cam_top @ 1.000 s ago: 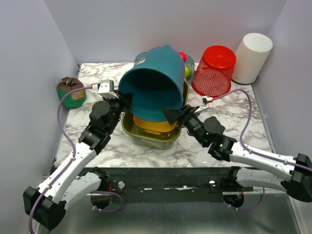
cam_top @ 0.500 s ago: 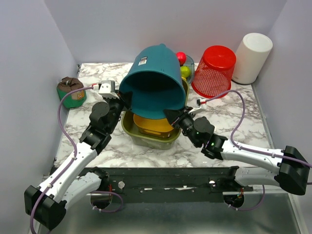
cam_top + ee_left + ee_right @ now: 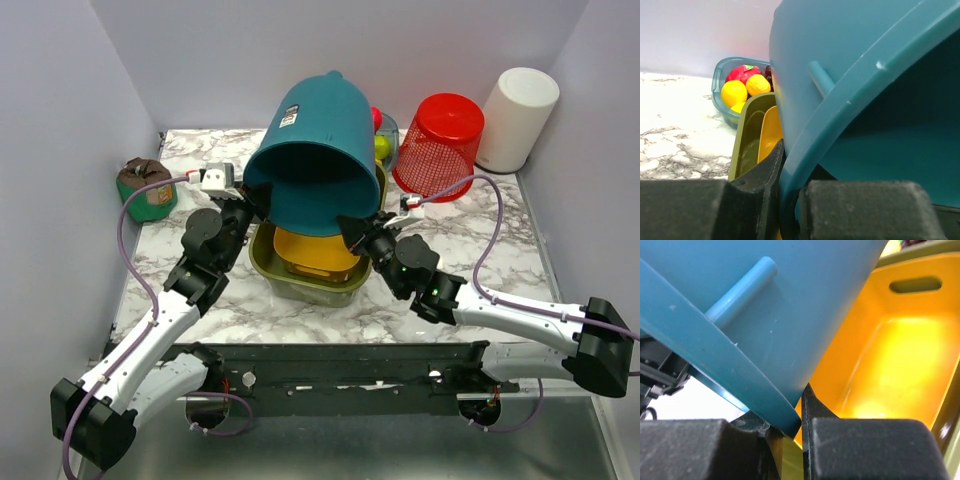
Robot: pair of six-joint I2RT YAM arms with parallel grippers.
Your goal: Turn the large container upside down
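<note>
1. Here we note the left gripper (image 3: pixel 256 205) clenched on the left rim of the large container (image 3: pixel 320 150).
2. We find the right gripper (image 3: pixel 352 232) pinching the right rim.
3. Container held tilted, mouth toward us and downward, above the yellow tub (image 3: pixel 315 255) nested in the olive tub (image 3: pixel 310 290).
4. Beyond, we see a fruit bowl (image 3: pixel 716 92) and a red basket (image 3: pixel 440 140).

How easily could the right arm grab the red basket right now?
Probably not right now: its tool is clamped on the teal bucket at the rim. The red basket stands nearby with nothing between, so it likely could after letting go.
</note>
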